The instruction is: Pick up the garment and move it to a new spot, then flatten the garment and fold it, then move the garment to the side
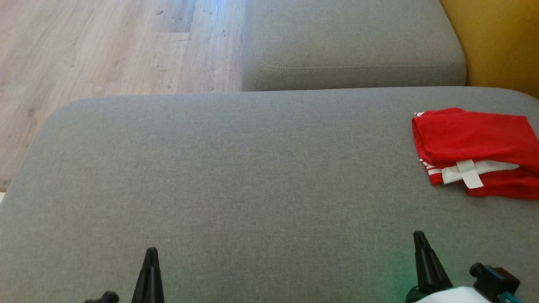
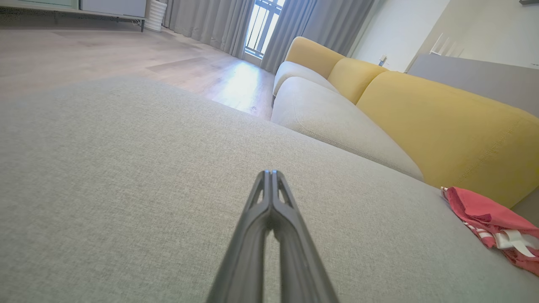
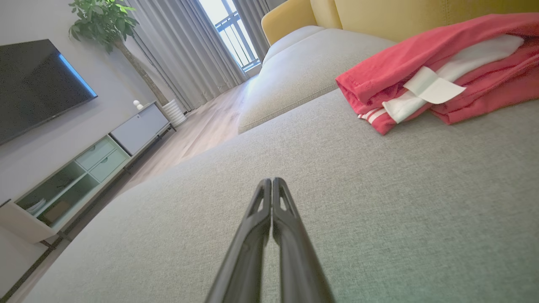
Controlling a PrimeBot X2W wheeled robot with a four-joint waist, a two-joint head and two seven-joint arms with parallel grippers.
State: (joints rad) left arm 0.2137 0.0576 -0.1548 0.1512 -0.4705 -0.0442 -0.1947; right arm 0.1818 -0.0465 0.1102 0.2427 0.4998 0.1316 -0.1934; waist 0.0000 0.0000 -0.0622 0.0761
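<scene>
Both claws sit low over the near edge of the grey sofa seat [image 1: 252, 168]: the left claw [image 1: 150, 252] and the right claw [image 1: 418, 235] each have their two dark fingers pressed together, pinching nothing, tips pointing forward over bare fabric. Ahead of the right claw and a little to its right, near but not touching, lies the red garment [image 1: 476, 143]; from the left claw it is well apart, far off to that claw's right. It is doubled into a compact, fairly flat stack, with white trim and a white label strip [image 1: 469, 173] along the edge facing the claws. Its place by the seat's margin, next to the yellow backrest [image 1: 501, 42], looks deliberate: folded and set aside, it leaves the broad middle of the seat free. With that done, the empty, drawn-back claws read as a parked pose, and the task seems at or near its end. Farther ahead of both claws lies a second grey cushion [image 1: 353, 42], and beyond the left claw, wooden floor [image 1: 105, 46].
</scene>
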